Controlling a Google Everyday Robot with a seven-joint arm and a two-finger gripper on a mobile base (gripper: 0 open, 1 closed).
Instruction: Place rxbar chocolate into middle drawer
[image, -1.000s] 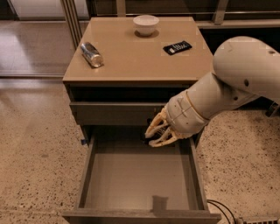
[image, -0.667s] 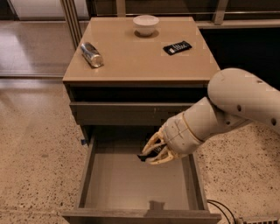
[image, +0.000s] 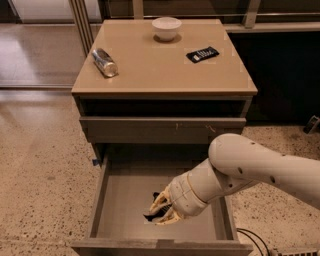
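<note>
The middle drawer (image: 102, 192) is pulled out, a wide grey-brown box with a flat floor. My gripper (image: 159, 211) reaches down into it, low over the floor near its front middle. It is shut on the rxbar chocolate (image: 153, 214), a small black wrapper that shows between the pale fingers (image: 165, 218). The white arm (image: 250, 170) comes in from the right over the drawer's right wall.
On the cabinet top (image: 150, 65) stand a white bowl (image: 166, 27), a lying silver can (image: 104, 62) and a dark blue-black bar with white lettering (image: 202, 54). The closed drawer front above (image: 160, 129) overhangs the back of the open drawer. A cable (image: 250, 237) lies on the floor at right.
My gripper has moved down and forward from the drawer's back edge into the drawer, carrying the black bar close to the floor.
</note>
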